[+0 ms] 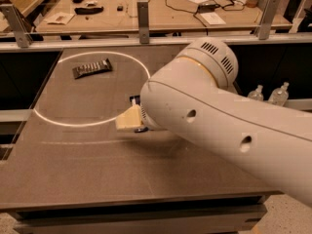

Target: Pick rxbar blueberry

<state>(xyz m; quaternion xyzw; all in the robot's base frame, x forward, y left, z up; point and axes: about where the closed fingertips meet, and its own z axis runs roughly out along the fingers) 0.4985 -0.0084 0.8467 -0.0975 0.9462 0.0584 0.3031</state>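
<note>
The rxbar blueberry [134,100] shows as a small dark blue corner with a white patch behind my gripper's tip and a dark end in front of it, near the right edge of the pale ring on the table. The rest of it is hidden behind my arm. My gripper [129,120] is low over the table just in front of that corner, with its cream-coloured tip pointing left. The large white arm [219,116] covers the gripper's base and most of the bar.
A dark brown shiny bar wrapper [92,68] lies at the back left inside the pale ring [53,122]. A metal rail [142,16] runs along the table's far edge, with a cluttered workbench behind. Two plastic bottles [279,93] stand off to the right.
</note>
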